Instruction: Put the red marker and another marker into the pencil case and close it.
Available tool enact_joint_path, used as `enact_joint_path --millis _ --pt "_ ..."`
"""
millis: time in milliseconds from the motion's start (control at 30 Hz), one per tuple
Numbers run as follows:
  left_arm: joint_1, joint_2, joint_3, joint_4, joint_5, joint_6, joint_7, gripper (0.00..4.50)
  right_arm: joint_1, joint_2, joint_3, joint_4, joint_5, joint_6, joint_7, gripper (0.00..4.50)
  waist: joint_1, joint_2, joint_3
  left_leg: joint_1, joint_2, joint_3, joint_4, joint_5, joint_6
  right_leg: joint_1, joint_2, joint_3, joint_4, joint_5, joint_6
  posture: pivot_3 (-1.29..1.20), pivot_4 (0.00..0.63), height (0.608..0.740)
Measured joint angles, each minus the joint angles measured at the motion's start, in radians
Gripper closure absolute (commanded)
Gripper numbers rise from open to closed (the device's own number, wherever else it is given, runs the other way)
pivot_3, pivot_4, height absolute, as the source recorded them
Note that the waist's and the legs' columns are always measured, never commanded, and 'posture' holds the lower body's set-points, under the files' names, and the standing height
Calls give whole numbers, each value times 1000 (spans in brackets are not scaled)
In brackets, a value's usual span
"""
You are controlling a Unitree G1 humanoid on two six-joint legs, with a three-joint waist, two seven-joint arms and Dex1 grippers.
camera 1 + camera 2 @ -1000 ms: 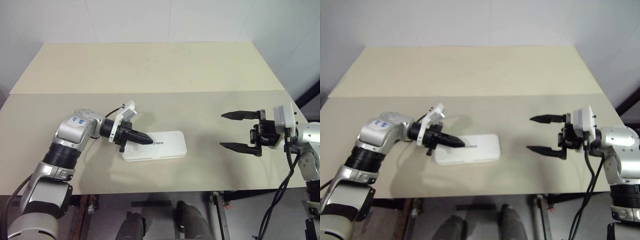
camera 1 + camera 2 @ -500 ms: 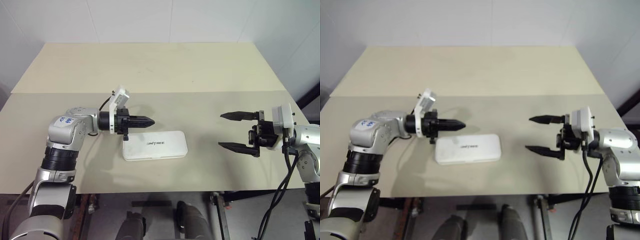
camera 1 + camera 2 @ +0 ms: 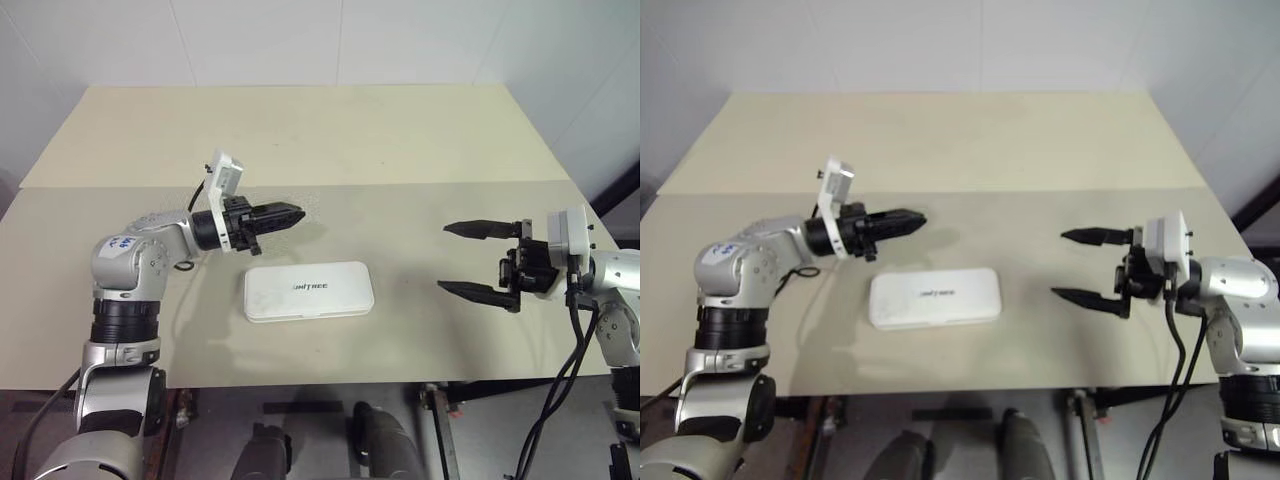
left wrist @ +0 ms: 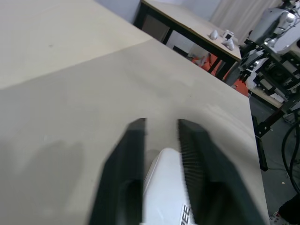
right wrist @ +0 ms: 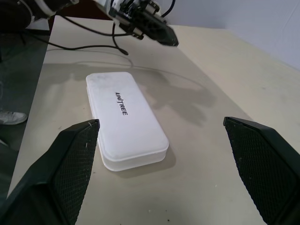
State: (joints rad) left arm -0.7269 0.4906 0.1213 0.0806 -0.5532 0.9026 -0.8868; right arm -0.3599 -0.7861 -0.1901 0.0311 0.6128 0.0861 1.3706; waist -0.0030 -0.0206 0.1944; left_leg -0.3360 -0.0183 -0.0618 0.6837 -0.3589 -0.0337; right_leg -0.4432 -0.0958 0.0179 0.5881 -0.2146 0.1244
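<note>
Right wrist view: closed white pencil case (image 5: pixel 125 121) lid reads "UNITREE".

I see the pencil case (image 3: pixel 309 291) as smooth white hard plastic, the worktop (image 3: pixel 300 140) matt beige, my black fingers (image 5: pixel 260 161) finely ribbed.

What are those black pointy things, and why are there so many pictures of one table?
They belong to a robot with two arms. Each arm ends in an end effector, two black fingers for gripping. Two pictures come from cameras on its head, looking down. The other two come from cameras on its wrists, looking along the fingers. On the tan table lies a closed white pencil case. The left end effector hovers just beyond it, fingers slightly apart, holding nothing. The right end effector waits wide open off to the side, also holding nothing.
</note>
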Motion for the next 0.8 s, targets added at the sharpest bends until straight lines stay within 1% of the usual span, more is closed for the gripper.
enact_joint_path --millis 67,133,267,433,567,667,800 --pt "7 2 5 -4 -7 0 1 1954 -14 9 0 9 -3 -1 -1 0 0 0 0 0 0 0 0 0 0 0 0 0 0 0 0 0 150 740" --pt "26 8 23 -25 -15 -46 -21 1270 -31 15 0 15 -9 -2 -2 0 -1 0 0 0 0 0 0 0 -1 0 0 0 0 0 0 0 150 740" --pt "35 53 39 -26 -25 -133 -75 14 -48 25 1 27 -16 -2 -2 0 0 0 0 0 0 0 0 0 -1 0 0 0 -1 0 0 0 150 740" --pt "41 130 40 33 -19 -205 -129 14 -69 29 12 60 -23 -2 1 0 0 0 0 0 0 0 0 0 -1 0 0 0 -1 0 0 0 150 740" --pt "52 173 37 89 9 -275 -173 14 -108 30 19 96 -34 -1 3 0 -1 0 0 0 0 1 -1 0 -1 0 0 0 -1 0 0 0 150 740" --pt "79 193 36 97 29 -318 -192 14 -113 30 20 93 -34 5 3 0 -1 0 0 -1 0 1 -1 0 -1 0 0 0 -2 0 0 0 150 740" --pt "183 214 74 88 79 -531 -210 14 -63 26 14 39 -27 36 -8 0 0 0 0 -2 1 1 -2 -1 -1 -1 0 -1 -4 0 0 0 150 740"
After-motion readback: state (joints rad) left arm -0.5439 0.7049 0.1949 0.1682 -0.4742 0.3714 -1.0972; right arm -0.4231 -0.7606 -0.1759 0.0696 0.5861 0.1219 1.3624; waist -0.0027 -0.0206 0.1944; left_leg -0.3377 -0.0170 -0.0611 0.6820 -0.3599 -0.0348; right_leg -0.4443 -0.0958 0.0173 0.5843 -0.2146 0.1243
